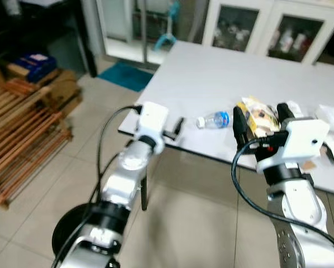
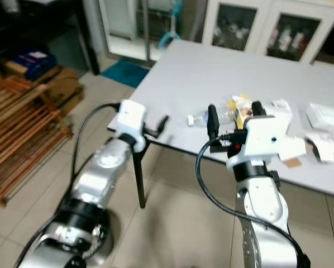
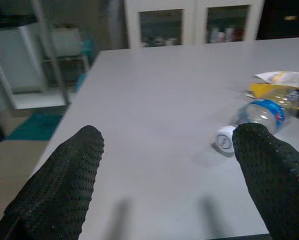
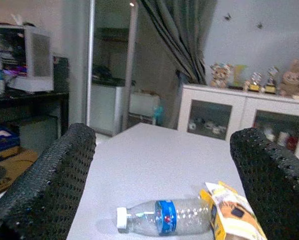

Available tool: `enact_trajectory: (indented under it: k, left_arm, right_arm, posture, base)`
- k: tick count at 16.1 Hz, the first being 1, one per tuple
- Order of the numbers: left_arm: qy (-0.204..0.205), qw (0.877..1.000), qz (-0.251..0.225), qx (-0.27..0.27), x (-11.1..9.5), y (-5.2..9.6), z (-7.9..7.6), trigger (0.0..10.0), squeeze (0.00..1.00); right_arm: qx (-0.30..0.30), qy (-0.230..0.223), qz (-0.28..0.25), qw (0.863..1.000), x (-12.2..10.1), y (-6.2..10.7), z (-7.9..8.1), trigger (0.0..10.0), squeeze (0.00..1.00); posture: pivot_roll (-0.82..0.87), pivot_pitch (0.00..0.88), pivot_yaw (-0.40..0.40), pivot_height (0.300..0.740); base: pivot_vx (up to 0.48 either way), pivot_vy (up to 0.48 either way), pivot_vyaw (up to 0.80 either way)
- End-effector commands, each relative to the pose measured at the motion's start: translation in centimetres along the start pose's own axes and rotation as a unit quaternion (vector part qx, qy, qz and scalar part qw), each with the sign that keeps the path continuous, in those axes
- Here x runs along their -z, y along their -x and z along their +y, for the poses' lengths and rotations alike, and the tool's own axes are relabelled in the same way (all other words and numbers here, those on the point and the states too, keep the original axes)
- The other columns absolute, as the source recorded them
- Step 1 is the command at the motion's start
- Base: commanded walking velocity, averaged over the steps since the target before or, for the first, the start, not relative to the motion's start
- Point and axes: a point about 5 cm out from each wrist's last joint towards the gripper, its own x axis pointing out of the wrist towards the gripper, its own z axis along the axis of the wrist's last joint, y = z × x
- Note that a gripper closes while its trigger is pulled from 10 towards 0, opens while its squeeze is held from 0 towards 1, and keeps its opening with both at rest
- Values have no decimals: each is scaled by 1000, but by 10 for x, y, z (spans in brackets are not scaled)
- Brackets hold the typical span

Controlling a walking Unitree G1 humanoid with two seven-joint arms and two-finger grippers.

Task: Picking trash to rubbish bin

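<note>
A clear plastic bottle (image 1: 214,120) with a blue label and white cap lies on its side near the front edge of the white table (image 1: 211,72). A yellow snack wrapper (image 1: 260,113) lies just right of it. My right gripper (image 1: 259,114) is open, raised in front of the table edge and facing the bottle (image 4: 164,217) and wrapper (image 4: 234,215) from a short way off. My left gripper (image 1: 175,128) is open at the table's front left corner, with the bottle (image 3: 254,117) lying beyond one of its fingertips (image 3: 257,137). Neither gripper holds anything.
More white wrappers and packets (image 2: 329,117) lie on the table's right side. A white cabinet with glass doors (image 1: 267,28) stands behind the table. Wooden slats (image 1: 22,134) and cardboard boxes (image 1: 61,89) lie on the floor at the left, and a blue mat (image 1: 125,75) farther back.
</note>
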Motion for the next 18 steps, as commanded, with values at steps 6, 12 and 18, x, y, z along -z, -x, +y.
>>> enact_trajectory:
  k: [6,12,18]
  left_arm:
    - [-1,1000,4,10,1,-4,-10,10000,0]
    - [-1,1000,7,9,2,-6,-10,10000,0]
    - [-3,1000,9,7,3,-7,-11,10000,0]
  right_arm:
    - [7,17,-1,1000,-2,0,-3,10000,0]
    - [16,12,-1,1000,0,-1,-3,10000,0]
    - [21,8,7,1000,2,-1,-3,10000,0]
  posture:
    - [84,52,-30,740]
    - [82,53,-29,740]
    - [82,52,-28,740]
  base:
    - [0,-471,0]
    - [0,-472,0]
    - [0,-472,0]
